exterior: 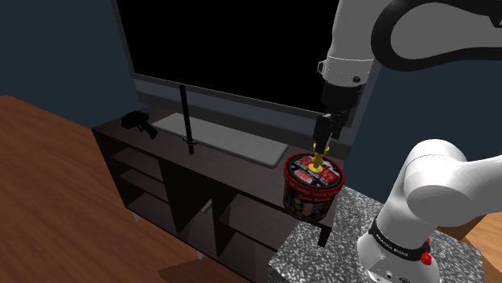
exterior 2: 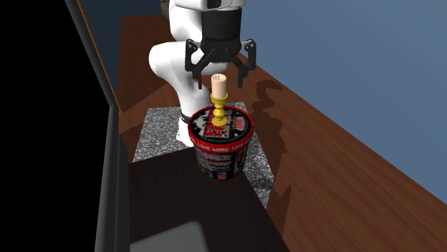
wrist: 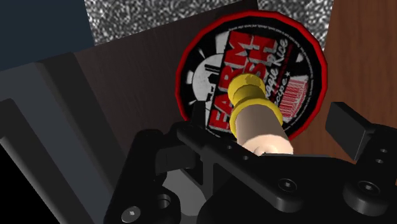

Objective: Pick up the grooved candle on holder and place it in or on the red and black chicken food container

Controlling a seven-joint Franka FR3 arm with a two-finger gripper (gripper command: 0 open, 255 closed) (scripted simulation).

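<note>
Blue walls [exterior 2: 344, 43] and a wood floor [exterior 2: 344, 179] frame a dark cabinet [exterior: 217, 157] whose top ends beside the robot's speckled stand [exterior 2: 161, 132]. The candle [exterior 2: 218, 83], pale above a yellow holder [exterior 2: 218, 114], stands upright on the lid of the red and black container [exterior 2: 220, 147], near the lid's middle. It lies straight below the gripper [exterior 2: 219, 67]. Its long axis runs in line with the hand's own, and its tip reaches up between the fingers. The fingers are spread wide, one to each side of the candle's top. In the second exterior view neither touches it, so nothing is held. By my reading the placing is done. What remains is a straight lift of the hand along the candle's axis, since any sideways drift could catch the tip and topple it. Farther from the hand, beyond the container, a thin black post [exterior: 187, 120] stands on the cabinet before a black area [exterior: 225, 40].
</note>
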